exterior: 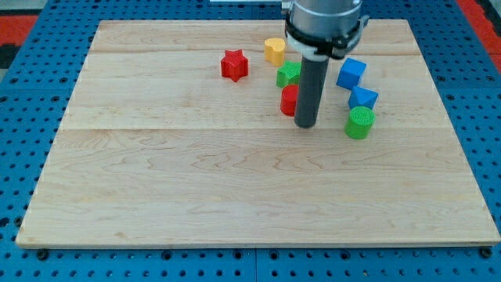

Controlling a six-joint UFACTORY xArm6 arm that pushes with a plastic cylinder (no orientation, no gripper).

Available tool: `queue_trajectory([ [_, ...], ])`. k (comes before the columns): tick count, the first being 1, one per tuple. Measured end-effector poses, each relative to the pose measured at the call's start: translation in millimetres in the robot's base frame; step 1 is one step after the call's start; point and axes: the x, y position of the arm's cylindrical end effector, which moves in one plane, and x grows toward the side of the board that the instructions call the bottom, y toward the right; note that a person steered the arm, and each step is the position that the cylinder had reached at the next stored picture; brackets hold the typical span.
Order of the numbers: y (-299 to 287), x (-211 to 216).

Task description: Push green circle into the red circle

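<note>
1. The green circle [360, 123] sits on the wooden board [196, 196], toward the view's right. It stands by itself, and nothing is pushing it right now.
2. The red circle [290, 100] is to the view's left of the green circle. The two are apart, with my rod standing between them. The rod hides the right part of the red circle.
3. My tip [306, 125] is down on the board, just beside the red circle on its right and a bit lower in the view. I cannot tell if it touches the red circle. It is not touching the green circle.
4. I have no hand. I only have a straight dark rod, so nothing opens or shuts and I hold nothing.
5. I think the push has not started yet. My tip is on the wrong side, because it sits in the gap where the green circle needs to go.
6. Next, I think my tip should go around to the view's right of the green circle. Then it can push toward the view's left and a little up, until green meets red.
7. Other blocks are close by. A blue triangle-like block [362, 97] is just above the green circle, and a blue cube [351, 73] is above that.
8. A second green block [288, 74] sits just above the red circle, partly hidden, so I cannot tell its shape. A yellow block [274, 50] is above it, and a red star [234, 65] is farther to the view's left.
</note>
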Motion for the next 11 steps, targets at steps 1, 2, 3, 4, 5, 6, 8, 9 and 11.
queue_trajectory([
  [1,55.7,15.5],
  [2,95.9,21.6],
  [3,146.3,25.7],
  [4,154.5,0.0],
  [5,114.8,-15.8],
  [6,72.9,8.6],
  [8,37.7,-40.5],
  [9,1.3,-65.5],
  [11,-4.5,-75.0],
])
